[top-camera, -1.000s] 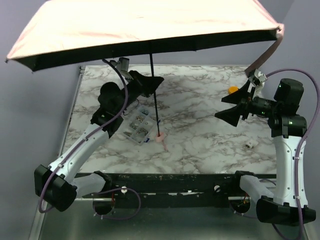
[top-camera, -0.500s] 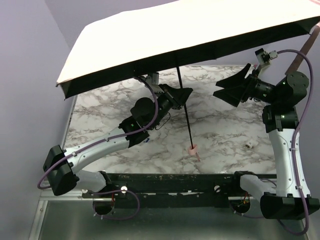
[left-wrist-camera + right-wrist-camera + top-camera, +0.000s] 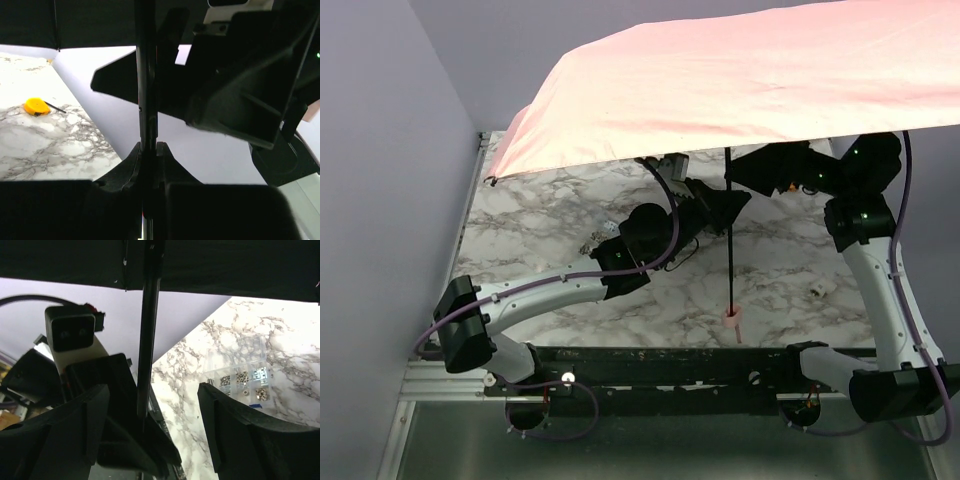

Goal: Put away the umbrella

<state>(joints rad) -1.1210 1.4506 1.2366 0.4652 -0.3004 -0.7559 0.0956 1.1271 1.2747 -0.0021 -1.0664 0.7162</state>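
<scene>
A white marble table [image 3: 545, 205] with grey veining stands against a plain lavender wall [image 3: 380, 150]. Near its right edge lies a small white cylindrical piece [image 3: 817, 291], alone on the bare stone. A clear plastic compartment box [image 3: 243, 375] holds small metal nuts sorted into its cells, with a bit of blue at one corner. Elsewhere on the marble rests a small round orange object [image 3: 36, 106], a thin dark strand sticking out beside it.

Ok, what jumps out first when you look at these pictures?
An open pale pink umbrella fills the top of the overhead view, shading the marble table. Below it, the left gripper is clamped on its dark shaft, while the right gripper straddles the shaft, open.
</scene>
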